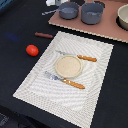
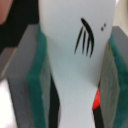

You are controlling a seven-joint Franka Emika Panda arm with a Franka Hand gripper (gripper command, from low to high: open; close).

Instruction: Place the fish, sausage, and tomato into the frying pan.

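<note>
One dark tabletop [image 1: 117,80] fills the exterior view, with no arm in it. Toward that view's left edge sits the tomato [image 1: 32,50], bare on the dark surface, and just beyond it, nearer the far edge, lies the sausage [image 1: 44,35], apart from the tomato and just off the placemat's far left corner. A pale woven placemat [image 1: 45,87] covers the middle, set at a slant. On it rests a round tan plate [image 1: 67,66], with a wooden-handled fork [image 1: 65,81] on its near side and a wooden-handled knife [image 1: 77,56] on its far side, both close beside the plate. Along the far edge lies a brown board [image 1: 107,30]. Going rightward on it stand the frying pan [image 1: 69,10], its thin handle pointing to the exterior view's left, then a deeper grey pot [image 1: 92,13], then a beige bowl [image 1: 123,16] at the far right corner, cut off by the frame.

In the wrist view the gripper [image 2: 75,75] is clamped on the fish [image 2: 75,55], a white body with black gill marks, pressed between green-edged pads [image 2: 42,75]. A bit of red shows beside the fish, too blurred to identify
</note>
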